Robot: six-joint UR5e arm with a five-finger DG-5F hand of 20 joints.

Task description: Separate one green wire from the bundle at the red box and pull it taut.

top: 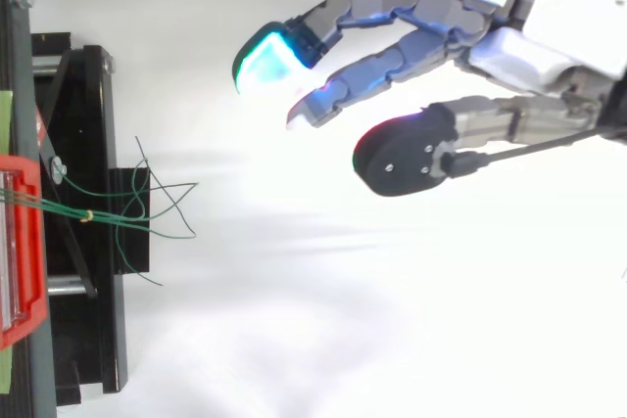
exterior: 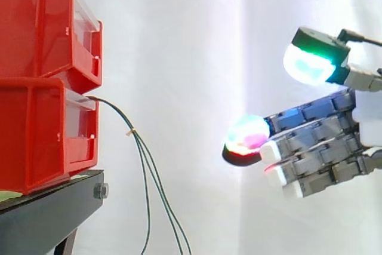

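Broadly, a white curtain (exterior: 197,40) backs everything, and the open room between boxes and hand is bare, so nothing blocks a straight approach. Two red boxes (exterior: 42,88) are stacked at the front edge of the black stand (exterior: 48,216). The green wires come out of the front of the lower box.

The hand (exterior: 325,141) hangs well apart from the stand. Its fingers are stretched nearly straight and the thumb is lifted clear above them. It is wide open and has hold of nothing. Its fingertips (exterior: 248,134) aim back toward the boxes.

The wires (exterior: 146,171) lie straight ahead of those fingertips. They run out level from the box for a short way, then droop steeply past the stand's front edge, so their long axis there is close to upright and crosses the fingers' line. A small pale tie (exterior: 129,131) binds them near the box, at about fingertip height.

From above, the strands (top: 147,208) fan out beyond the tie and cross one another. Picking out one will likely mean reaching below the tie, where they part. The stand's edge sits just behind them, which leaves little depth for the fingers.
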